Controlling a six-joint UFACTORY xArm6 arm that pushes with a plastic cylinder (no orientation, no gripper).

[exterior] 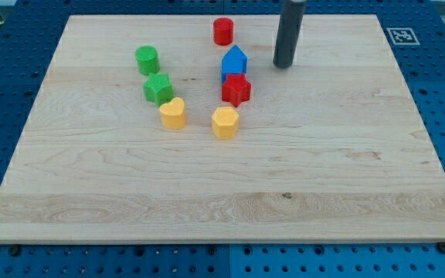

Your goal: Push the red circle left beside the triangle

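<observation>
While upright, my tip [284, 65] sits right of red circle [223, 32].

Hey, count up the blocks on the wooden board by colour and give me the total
Red: 2, the red circle and the red star
Green: 2, the green circle and the green star
Yellow: 2, the yellow heart and the yellow hexagon
Blue: 1, the blue triangle
Total: 7 blocks

Small red circle block [223, 31] stands upright near the view's top; blue triangle-topped block [234, 63] sits just below-right, apart.
</observation>
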